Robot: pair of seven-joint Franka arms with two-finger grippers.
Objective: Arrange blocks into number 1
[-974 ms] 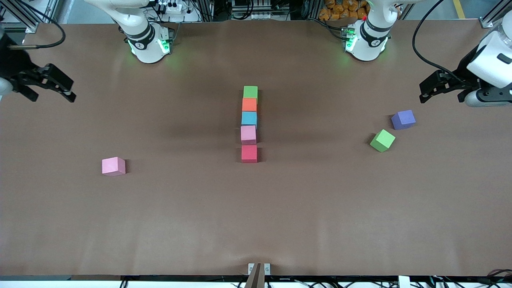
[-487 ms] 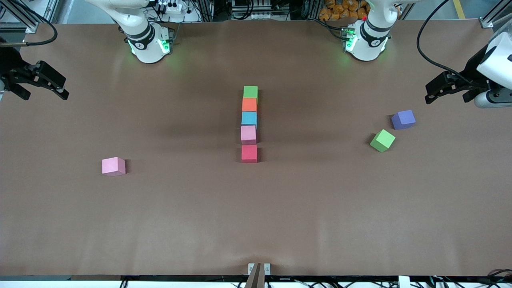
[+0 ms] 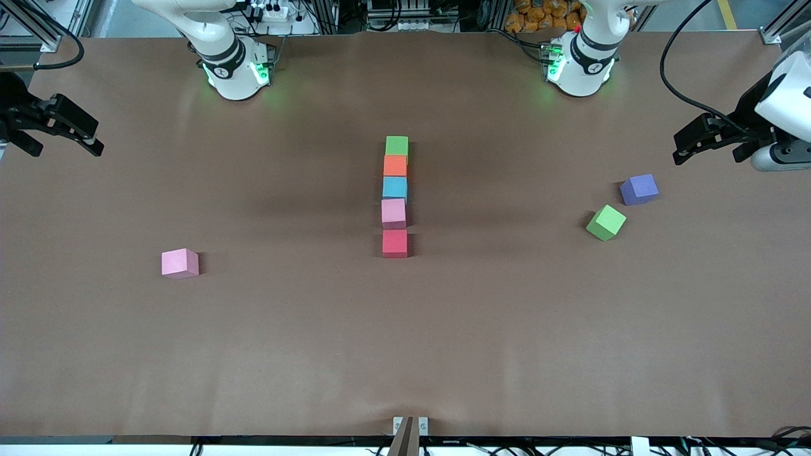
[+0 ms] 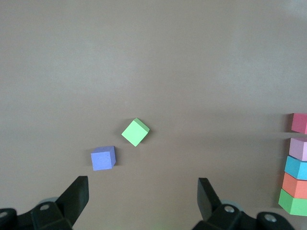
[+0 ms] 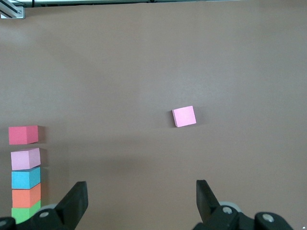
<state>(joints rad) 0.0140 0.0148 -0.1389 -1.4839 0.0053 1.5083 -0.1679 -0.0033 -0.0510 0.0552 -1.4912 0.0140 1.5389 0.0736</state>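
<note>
Block column (image 3: 395,196) mid-table; both claws released, empty, waiting at the table ends.
Loose: pink block (image 3: 180,263) toward right gripper (image 3: 60,135); purple block (image 3: 638,189) and green block (image 3: 606,222) near left gripper (image 3: 704,140). Bare table (image 3: 405,354) surrounds the column.

5 blocks (image 3: 395,196) form a central column; 3 lie scattered apart.
</note>
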